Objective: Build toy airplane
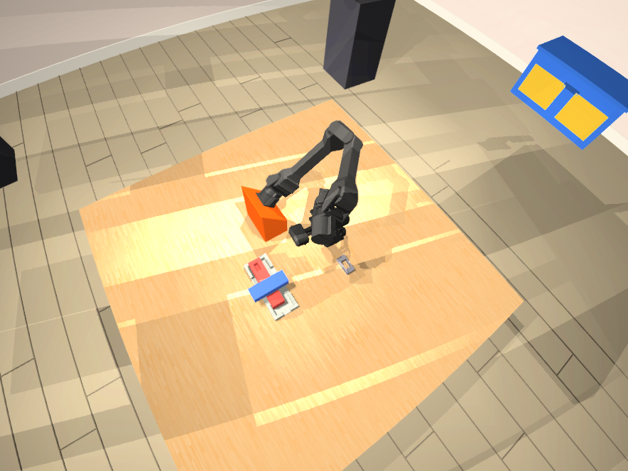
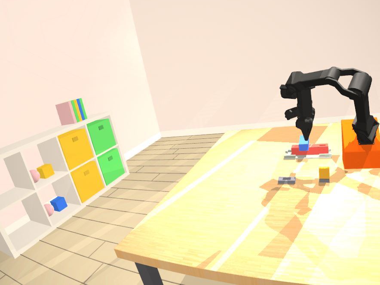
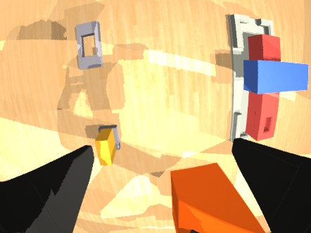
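Note:
The red fuselage [image 1: 275,299] [image 2: 314,149] [image 3: 262,119] lies level in the pale cradle [image 1: 285,309] [image 2: 325,155] [image 3: 237,103]. The blue wing [image 1: 268,285] [image 2: 303,143] [image 3: 281,77] lies across its top; its tab is hidden. The socket near the fuselage's tail is open and empty. The yellow tail fin [image 2: 324,172] [image 3: 105,149] stands in a small grey holder [image 2: 324,180] [image 3: 117,142]; the arm hides it in the top view. My gripper [image 3: 165,150] is wide open and empty, above the table between the fin and the cradle.
An empty grey rectangular holder [image 1: 349,271] [image 2: 286,182] [image 3: 89,63] lies on the table beside the fin's holder. The orange block [image 1: 273,224] [image 2: 358,159] [image 3: 197,184] under my arm's base stands near the cradle's tail end.

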Robot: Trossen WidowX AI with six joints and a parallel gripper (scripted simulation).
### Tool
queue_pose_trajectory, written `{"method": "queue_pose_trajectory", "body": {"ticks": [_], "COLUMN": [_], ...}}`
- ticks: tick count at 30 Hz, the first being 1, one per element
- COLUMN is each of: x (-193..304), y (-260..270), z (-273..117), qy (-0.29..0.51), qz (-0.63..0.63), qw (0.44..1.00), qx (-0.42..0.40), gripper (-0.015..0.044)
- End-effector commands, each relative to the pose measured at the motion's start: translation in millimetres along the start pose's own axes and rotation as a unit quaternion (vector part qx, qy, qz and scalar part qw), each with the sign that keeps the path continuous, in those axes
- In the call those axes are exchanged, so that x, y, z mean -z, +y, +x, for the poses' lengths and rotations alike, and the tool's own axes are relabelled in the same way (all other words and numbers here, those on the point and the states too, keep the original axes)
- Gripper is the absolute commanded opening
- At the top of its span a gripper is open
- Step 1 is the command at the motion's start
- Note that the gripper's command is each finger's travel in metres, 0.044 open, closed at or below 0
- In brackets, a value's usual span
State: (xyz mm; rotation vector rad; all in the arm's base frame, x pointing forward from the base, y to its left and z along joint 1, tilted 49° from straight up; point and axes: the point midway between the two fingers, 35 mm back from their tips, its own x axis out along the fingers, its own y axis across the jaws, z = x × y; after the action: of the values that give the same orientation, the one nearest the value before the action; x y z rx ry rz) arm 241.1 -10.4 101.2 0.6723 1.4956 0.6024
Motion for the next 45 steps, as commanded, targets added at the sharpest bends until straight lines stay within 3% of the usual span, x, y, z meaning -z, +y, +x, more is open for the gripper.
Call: {"method": "queue_pose_trajectory", "body": {"ticks": [1, 6, 10, 16, 45], "x": [27, 64, 65, 66, 65], "y": [33, 69, 70, 72, 73], "z": [8, 18, 20, 73, 121], "qy": [0.004, 0.006, 0.006, 0.005, 0.005], "qz": [-0.001, -0.015, -0.015, -0.016, -0.017], "qw": [1.000, 1.000, 1.000, 1.000, 1.000], "qx": [-0.009, -0.018, -0.018, -0.019, -0.017], "gripper": [0.0440, 0.0440, 0.0440, 0.0440, 0.0440]}}
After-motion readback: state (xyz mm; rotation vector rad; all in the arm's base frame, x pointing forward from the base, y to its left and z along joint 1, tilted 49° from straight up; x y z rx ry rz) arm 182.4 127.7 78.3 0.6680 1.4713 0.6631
